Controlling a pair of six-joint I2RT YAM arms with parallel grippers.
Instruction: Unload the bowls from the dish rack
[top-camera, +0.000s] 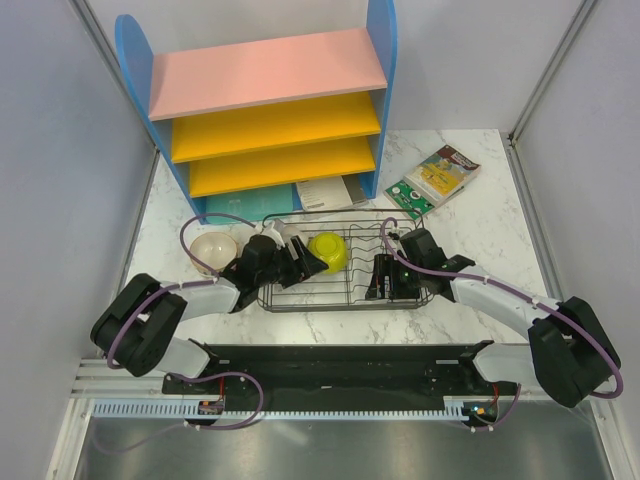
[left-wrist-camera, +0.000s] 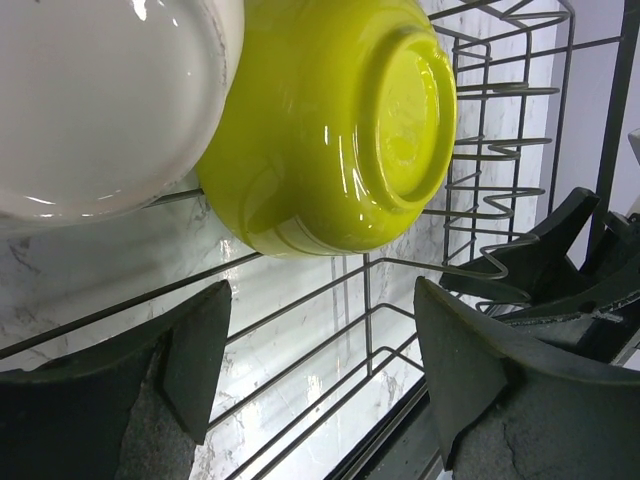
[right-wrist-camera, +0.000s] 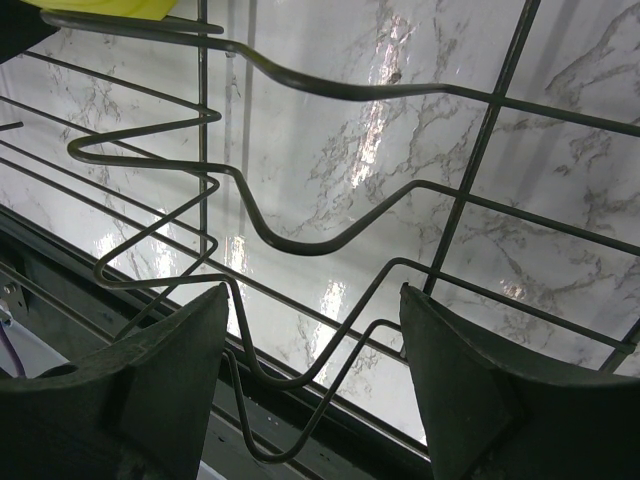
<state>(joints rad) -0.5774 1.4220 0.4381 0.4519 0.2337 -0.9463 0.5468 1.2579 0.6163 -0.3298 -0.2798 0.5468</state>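
The black wire dish rack (top-camera: 340, 303) stands mid-table. A yellow-green bowl (top-camera: 328, 252) sits upside down in it, foot toward the right in the left wrist view (left-wrist-camera: 340, 130). A white bowl (left-wrist-camera: 100, 100) touches its left side; from above it is mostly hidden behind my left arm (top-camera: 273, 232). A cream bowl (top-camera: 213, 250) sits on the table left of the rack. My left gripper (top-camera: 306, 262) is open and empty, its jaws just below the yellow bowl (left-wrist-camera: 320, 320). My right gripper (top-camera: 384, 280) is open and empty over the rack's prongs (right-wrist-camera: 312, 300).
A blue shelf unit (top-camera: 270, 100) with pink and yellow boards stands behind the rack. Papers (top-camera: 325, 192) lie under it and a booklet (top-camera: 437, 178) lies at the back right. Grey walls close in both sides. The right gripper's fingers (left-wrist-camera: 560, 270) show at the left wrist view's right edge.
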